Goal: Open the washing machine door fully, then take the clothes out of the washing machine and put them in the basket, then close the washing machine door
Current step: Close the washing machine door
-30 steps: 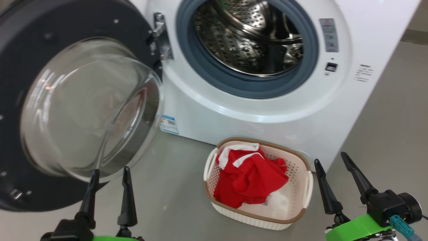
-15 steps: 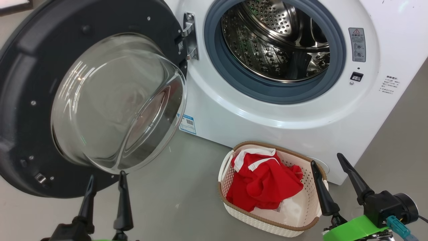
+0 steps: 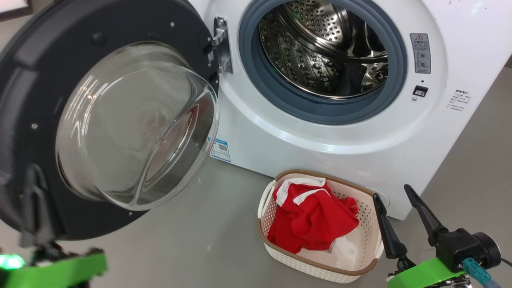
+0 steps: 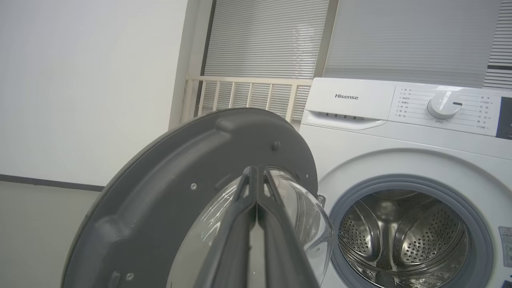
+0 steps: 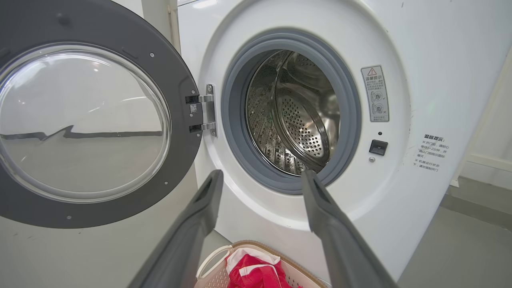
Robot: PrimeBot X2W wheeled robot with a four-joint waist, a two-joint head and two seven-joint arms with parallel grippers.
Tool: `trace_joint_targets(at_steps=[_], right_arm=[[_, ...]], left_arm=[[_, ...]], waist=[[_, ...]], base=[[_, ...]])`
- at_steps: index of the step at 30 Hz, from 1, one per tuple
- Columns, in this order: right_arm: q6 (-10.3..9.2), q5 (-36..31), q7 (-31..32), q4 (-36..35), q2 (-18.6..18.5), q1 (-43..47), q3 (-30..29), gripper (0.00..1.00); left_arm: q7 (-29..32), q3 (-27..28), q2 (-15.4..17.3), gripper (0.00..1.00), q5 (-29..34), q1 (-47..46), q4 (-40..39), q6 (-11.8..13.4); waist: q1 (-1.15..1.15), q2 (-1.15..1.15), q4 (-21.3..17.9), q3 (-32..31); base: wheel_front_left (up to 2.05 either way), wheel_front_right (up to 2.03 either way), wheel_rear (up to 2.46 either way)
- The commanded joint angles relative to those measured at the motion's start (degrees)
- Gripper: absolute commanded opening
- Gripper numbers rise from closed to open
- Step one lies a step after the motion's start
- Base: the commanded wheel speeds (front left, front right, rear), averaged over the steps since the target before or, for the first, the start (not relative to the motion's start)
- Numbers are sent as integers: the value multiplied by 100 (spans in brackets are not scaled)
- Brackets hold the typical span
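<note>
Left tool (image 4: 256,176) is pinched fully shut with nothing between its fingers. It sits at the lower left of the head view, pointed at the door (image 3: 100,32), and I can't tell if it touches. Right tool (image 3: 392,192) is spread wide and empty at the lower right, just beside the basket (image 3: 320,266).

So the door looks like the job now. It's swung wide open across the left side of the head view, hanging off the hinge (image 3: 220,44) at top centre. My guess on handling is rigid and fairly hefty, but it should swing easy, so a push will do and no grip is needed. I'd press on the black rim (image 3: 24,100) at the edge farthest from the hinge. I'd avoid the glass bowl (image 3: 132,128), which looks slick, rounded and crackable. It probably wants a firm last shove to catch the latch slot (image 3: 420,91).

Drum (image 3: 324,52) looks empty from here. Clothes (image 3: 312,224) are piled in the basket on the floor (image 3: 208,224), just in front of the washer (image 3: 280,132).
</note>
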Motion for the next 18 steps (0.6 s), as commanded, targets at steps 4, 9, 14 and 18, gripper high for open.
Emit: trace_joint_targets(at_steps=[4, 9, 14, 18], right_arm=[[36, 48, -37, -121, -56, -145, 117, 100], [36, 21, -37, -84, -56, -180, 147, 100], [36, 13, -37, -70, -56, -174, 145, 100], [36, 17, -37, -45, -56, -134, 186, 100]], left_arm=[[-66, 707, 279, 0, -430, -762, 18, -170], [213, 1526, 942, 0, -1425, -1936, 1111, -408], [652, 1881, 1438, 0, -2067, -2798, 2358, -557], [1243, 2091, 1758, 0, -2571, -3446, 3270, -501]], waist=[[0, 0, 8, -16], [0, 0, -48, -33], [0, 0, -118, -57], [0, 0, -171, -89]], base=[[0, 0, 0], [0, 0, 0], [0, 0, 0], [0, 0, 0]])
